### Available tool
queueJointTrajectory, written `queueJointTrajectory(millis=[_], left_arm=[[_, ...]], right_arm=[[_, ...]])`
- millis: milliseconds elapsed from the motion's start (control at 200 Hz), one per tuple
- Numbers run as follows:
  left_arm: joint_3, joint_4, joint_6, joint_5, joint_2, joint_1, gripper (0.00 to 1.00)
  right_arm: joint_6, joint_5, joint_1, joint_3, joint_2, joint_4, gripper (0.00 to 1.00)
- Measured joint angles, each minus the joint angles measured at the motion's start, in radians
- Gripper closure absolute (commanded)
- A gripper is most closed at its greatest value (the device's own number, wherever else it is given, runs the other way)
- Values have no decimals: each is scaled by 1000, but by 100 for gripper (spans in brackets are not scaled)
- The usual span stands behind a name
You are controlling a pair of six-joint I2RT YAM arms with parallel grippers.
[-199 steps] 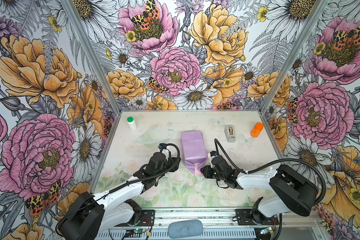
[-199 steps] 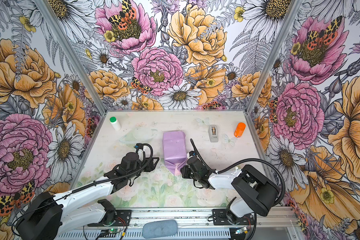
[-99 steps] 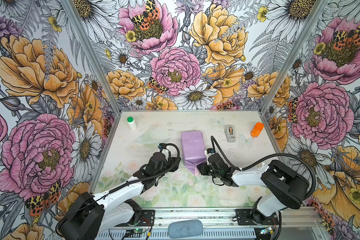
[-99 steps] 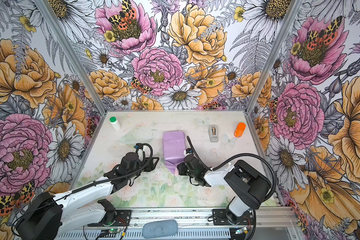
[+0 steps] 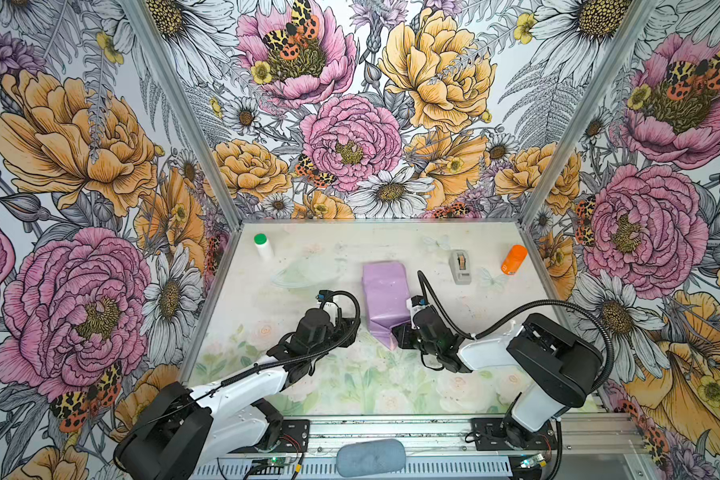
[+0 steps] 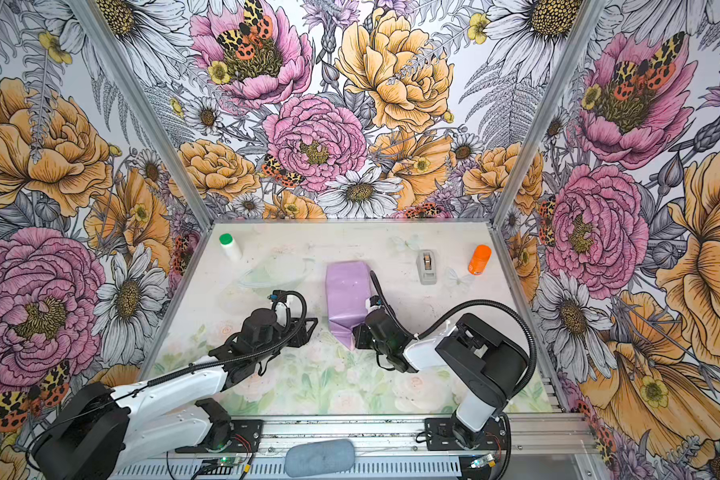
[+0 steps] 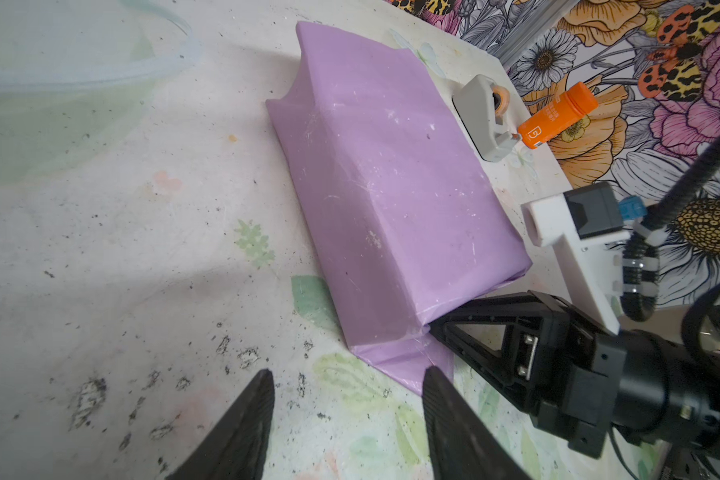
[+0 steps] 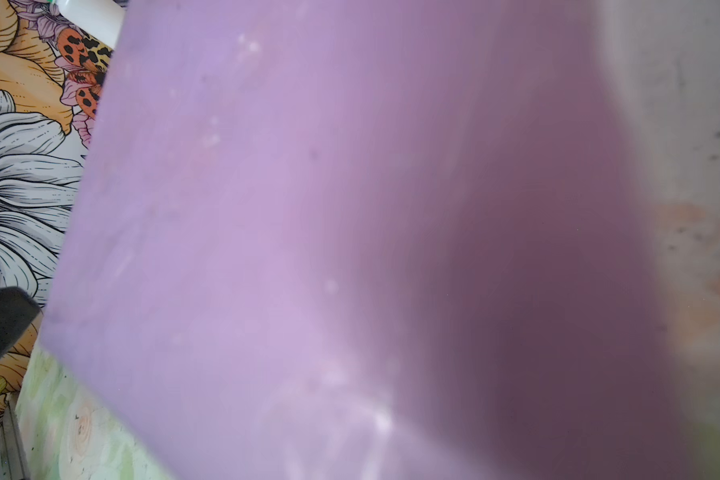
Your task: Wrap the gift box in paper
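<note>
The paper (image 5: 385, 291) (image 6: 348, 291) is a lilac sheet folded round a long parcel in the middle of the table. The gift box inside is hidden. A pointed paper flap (image 7: 408, 365) sticks out flat on the table at the parcel's near end. My left gripper (image 5: 352, 328) (image 7: 348, 374) hovers open just left of that end, holding nothing. My right gripper (image 5: 398, 336) (image 7: 433, 328) has its tip against the parcel's near right corner beside the flap. Its jaws are nearly shut and still closing. The paper (image 8: 267, 208) fills the right wrist view.
A grey tape dispenser (image 5: 460, 266) and an orange bottle (image 5: 513, 259) lie at the back right. At the back left there is a white bottle with a green cap (image 5: 262, 246), with a clear plastic piece (image 5: 308, 270) near it.
My right gripper has slid left and forward up to the parcel's near end. The left arm and the parcel have stayed put.
</note>
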Motion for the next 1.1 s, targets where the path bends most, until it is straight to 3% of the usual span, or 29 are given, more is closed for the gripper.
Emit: queueJointTrajectory(millis=[325,560,866,1101], left_arm=[[-14,75,185,16,63,-79,40],[-14,97,453,43,102,-186,46],[-11,96,822,174,147,-226,49],[4,159,974,156,251,-270,53]], right_arm=[[-7,30,0,0,0,22,82],[-6,38,0,0,16,47,83],[-6,37,0,0,38,55,83],[-6,37,0,0,39,55,83]])
